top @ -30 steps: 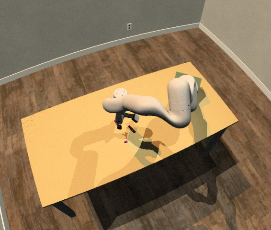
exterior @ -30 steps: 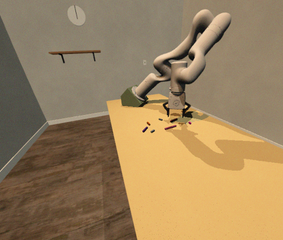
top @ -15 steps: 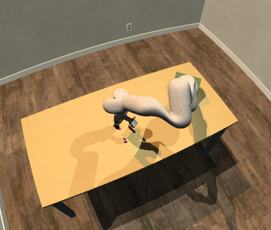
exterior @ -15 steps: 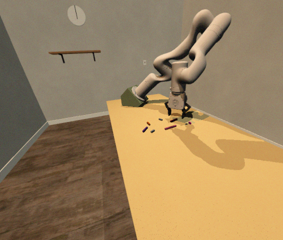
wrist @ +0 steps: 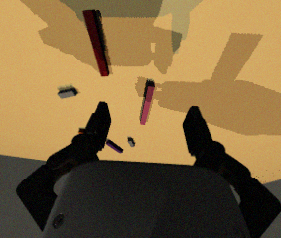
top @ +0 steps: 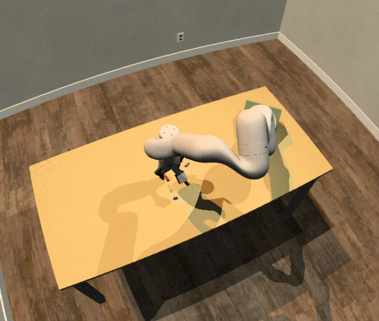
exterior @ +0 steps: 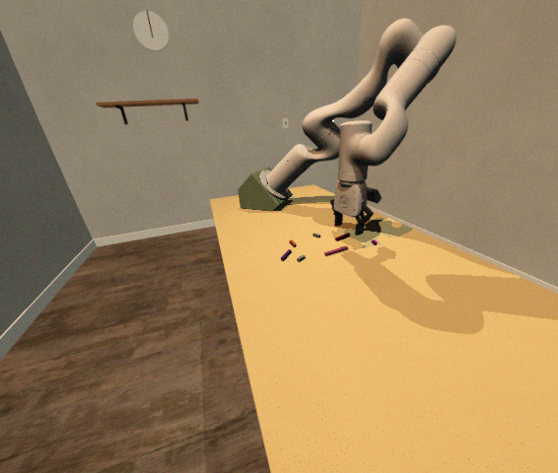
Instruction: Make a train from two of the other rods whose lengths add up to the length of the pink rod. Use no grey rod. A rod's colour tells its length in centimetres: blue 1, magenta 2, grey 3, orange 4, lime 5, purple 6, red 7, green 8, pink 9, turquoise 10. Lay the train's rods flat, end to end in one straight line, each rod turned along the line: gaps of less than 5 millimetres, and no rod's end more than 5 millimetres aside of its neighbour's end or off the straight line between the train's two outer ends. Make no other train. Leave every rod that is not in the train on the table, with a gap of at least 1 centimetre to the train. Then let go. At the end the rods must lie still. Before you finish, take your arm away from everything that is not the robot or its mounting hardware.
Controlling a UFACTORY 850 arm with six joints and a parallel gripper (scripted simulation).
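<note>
My gripper (wrist: 147,113) is open and empty, a little above the table; it also shows in the exterior view (exterior: 349,223) and the top view (top: 172,176). In the wrist view the pink rod (wrist: 147,104) lies flat on the table, seen between my fingertips and pointing away from me. The shorter red rod (wrist: 96,42) lies beyond it to the left. In the exterior view the pink rod (exterior: 335,250) lies in front of the red rod (exterior: 342,236). A short magenta rod (exterior: 374,241) lies to the right, apart from them; it also shows in the top view (top: 175,198).
A purple rod (exterior: 286,254), an orange rod (exterior: 292,242) and two small grey rods (exterior: 315,235) (exterior: 301,258) lie scattered to the left. The arm's green base (exterior: 258,193) stands at the table's far end.
</note>
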